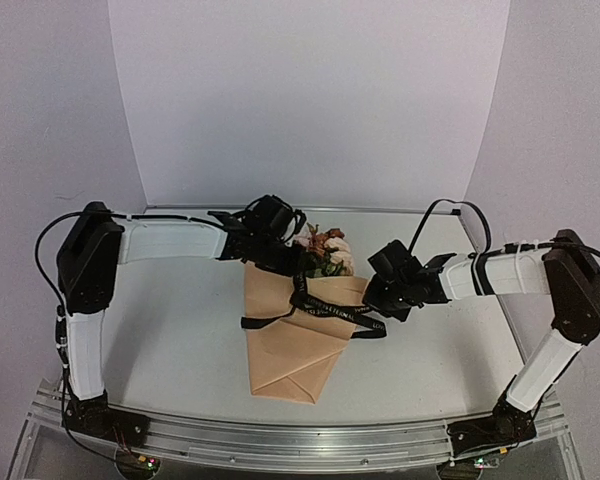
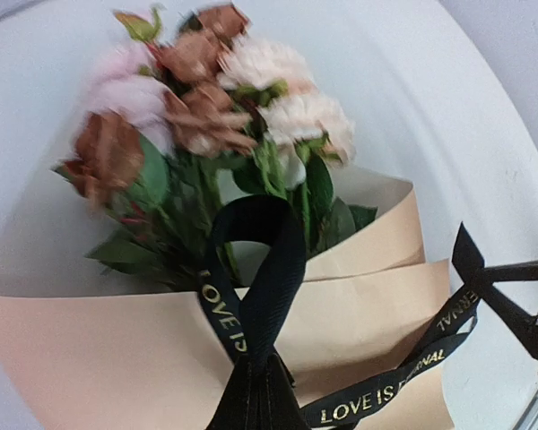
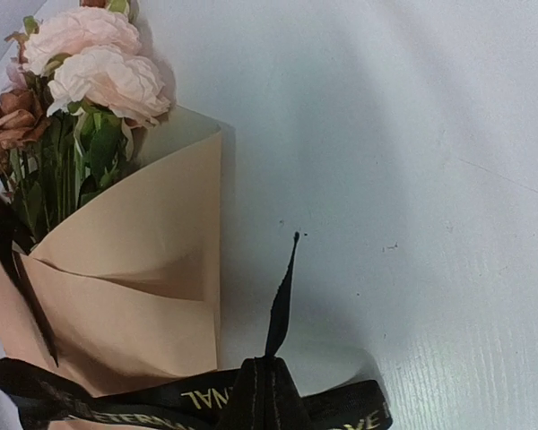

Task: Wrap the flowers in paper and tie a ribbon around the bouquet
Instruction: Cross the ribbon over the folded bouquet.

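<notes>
Black ribbon [image 1: 325, 306] is looking soft and slippy. I am pinching it tight — left gripper [image 1: 290, 266] and right gripper [image 1: 372, 304].

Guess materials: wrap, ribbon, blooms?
The paper looks like matte tan kraft, holding crisp folds. The ribbon looks like black satin, faint sheen, gold printed lettering. The flowers could be fabric or real; too blurred to tell.
</notes>
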### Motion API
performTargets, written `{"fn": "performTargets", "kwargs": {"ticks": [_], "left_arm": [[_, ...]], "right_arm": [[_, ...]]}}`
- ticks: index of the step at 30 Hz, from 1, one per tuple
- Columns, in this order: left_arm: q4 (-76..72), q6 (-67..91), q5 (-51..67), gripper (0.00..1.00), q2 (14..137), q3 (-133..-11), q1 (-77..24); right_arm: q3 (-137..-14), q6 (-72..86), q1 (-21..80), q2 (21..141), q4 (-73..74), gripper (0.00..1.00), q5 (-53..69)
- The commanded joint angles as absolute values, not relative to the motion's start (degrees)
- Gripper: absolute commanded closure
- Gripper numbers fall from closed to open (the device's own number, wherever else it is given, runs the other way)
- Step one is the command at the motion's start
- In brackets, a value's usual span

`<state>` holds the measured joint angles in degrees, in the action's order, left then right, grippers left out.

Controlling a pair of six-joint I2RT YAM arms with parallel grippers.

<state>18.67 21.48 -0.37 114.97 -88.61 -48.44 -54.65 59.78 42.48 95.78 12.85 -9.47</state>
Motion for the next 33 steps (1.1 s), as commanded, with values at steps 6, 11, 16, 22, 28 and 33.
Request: {"fn": "performTargets", "kwargs": {"ticks": [6, 11, 16, 22, 28, 33], "left_arm": [[9.7, 21.0, -16.5, 0.99, 97.8, -75.9, -47.2], [9.1, 20.7, -21.2, 0.99, 92.3, -69.9, -46.7], [9.3, 19.9, -28.4, 0.99, 86.6, -63.3, -46.6], [8.8, 18.8, -32.1, 0.98, 78.6, -59.9, -46.7], [4.8, 24.4, -27.9, 0.90, 72.5, -50.3, -46.6], [-1.5, 33.8, -15.2, 0.93, 77.7, -41.7, -46.7]], "right_arm": [[-55.9, 57.4, 42.8, 92.3, 17.3, 1.00, -15.2], [-55.9, 56.4, 42.5, 91.2, 19.3, 1.00, -17.4], [-54.6, 55.6, 41.2, 89.5, 20.8, 1.00, -19.0], [-53.5, 55.0, 40.6, 87.9, 22.2, 1.00, -20.1], [-52.8, 54.8, 40.6, 87.1, 22.9, 1.00, -20.4], [-52.7, 54.8, 40.6, 86.6, 23.6, 1.00, -21.2]]}}
